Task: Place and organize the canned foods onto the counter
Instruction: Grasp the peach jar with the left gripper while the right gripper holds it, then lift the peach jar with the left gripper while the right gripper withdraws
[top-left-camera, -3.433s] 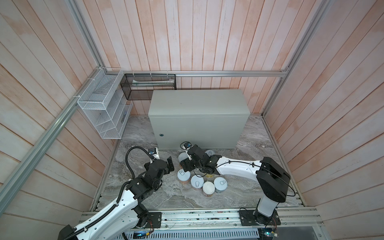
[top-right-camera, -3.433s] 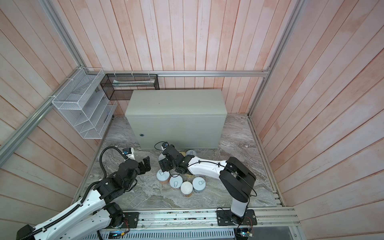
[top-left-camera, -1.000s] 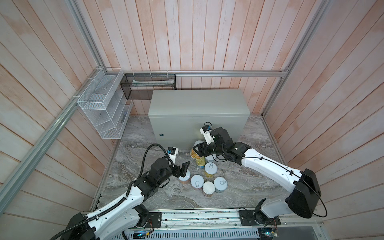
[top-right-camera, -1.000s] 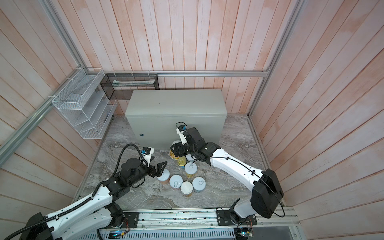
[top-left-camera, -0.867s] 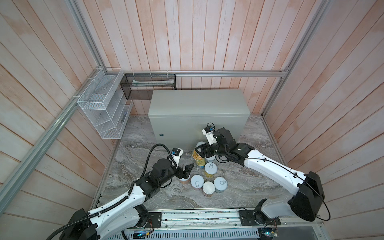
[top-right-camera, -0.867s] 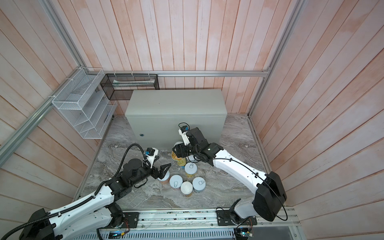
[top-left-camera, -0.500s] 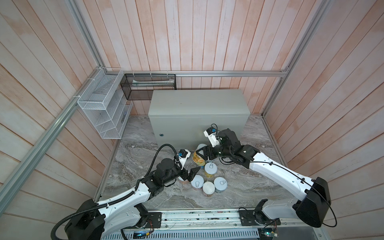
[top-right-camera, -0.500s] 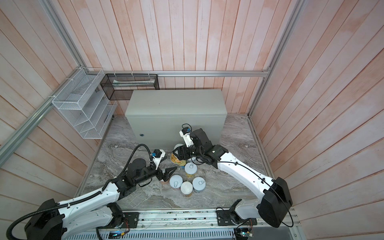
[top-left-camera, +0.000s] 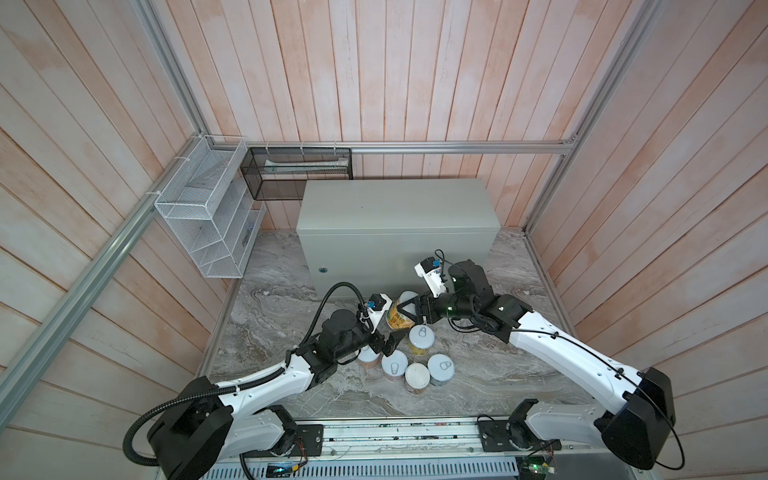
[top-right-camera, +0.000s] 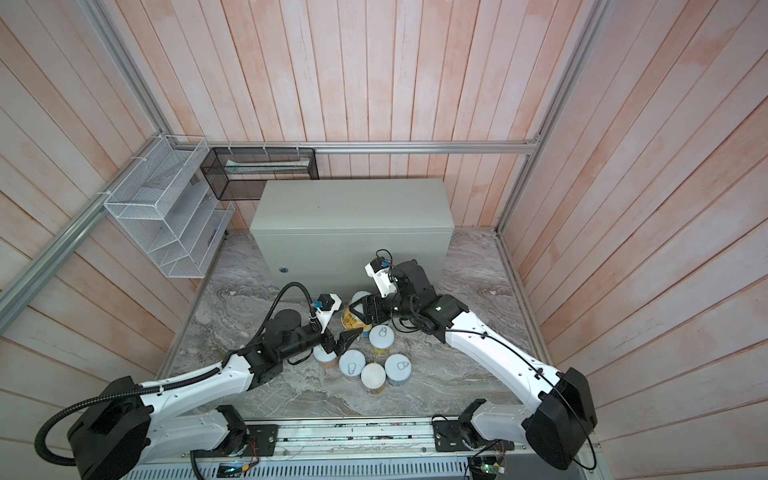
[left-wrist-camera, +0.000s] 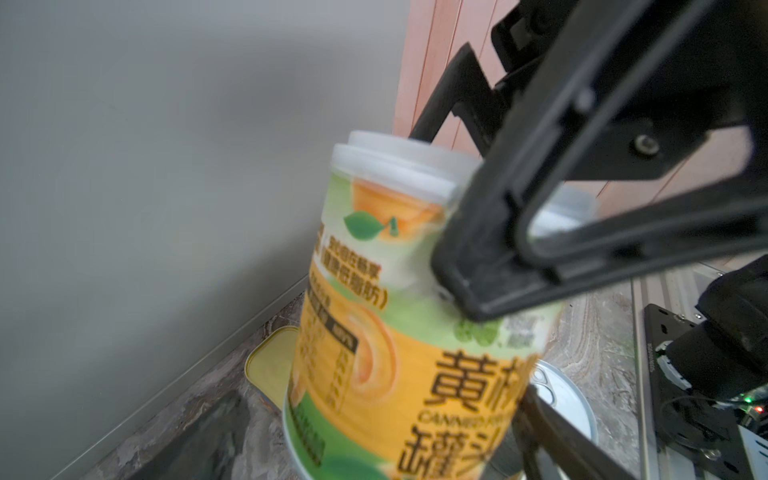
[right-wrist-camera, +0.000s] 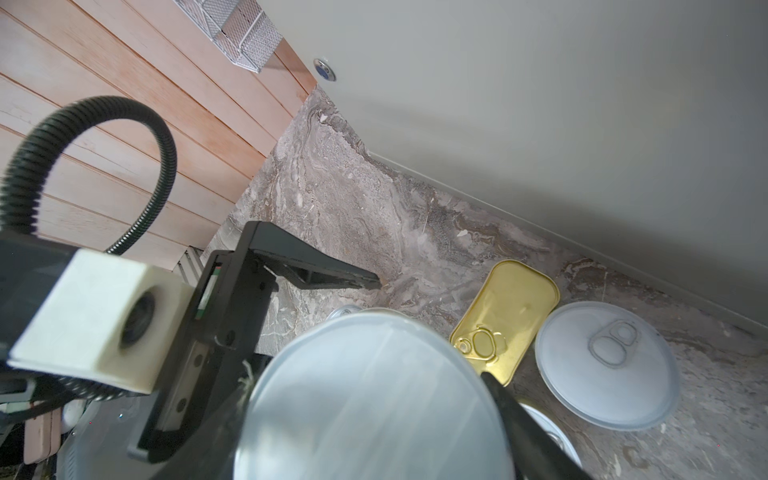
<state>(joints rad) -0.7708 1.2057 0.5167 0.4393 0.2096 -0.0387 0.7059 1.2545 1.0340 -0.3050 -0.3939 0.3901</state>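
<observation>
My right gripper (top-left-camera: 409, 312) is shut on a yellow-and-green can (top-left-camera: 397, 323) with a white lid (right-wrist-camera: 374, 399), held tilted above the marbled floor in front of the counter (top-left-camera: 395, 208). My left gripper (top-left-camera: 386, 341) stands open just beside it. The can's lower part (left-wrist-camera: 399, 374) sits between the left jaws, with one finger (left-wrist-camera: 557, 436) showing at its side; whether it touches is unclear. Several more cans stand below: one (top-left-camera: 421, 338) under the held can and a row (top-left-camera: 395, 365), (top-left-camera: 417, 377), (top-left-camera: 441, 368). A flat gold tin (right-wrist-camera: 507, 316) lies by the counter's front.
A silver-lidded can (right-wrist-camera: 606, 365) stands next to the gold tin. A white wire basket (top-left-camera: 203, 216) and a black mesh basket (top-left-camera: 299, 170) hang on the walls at the back left. The counter's lock (top-left-camera: 322, 270) faces the arms. Wooden walls close both sides.
My left gripper has reached forward and to the right until its open jaws flank the held can. The right gripper has lifted the can.
</observation>
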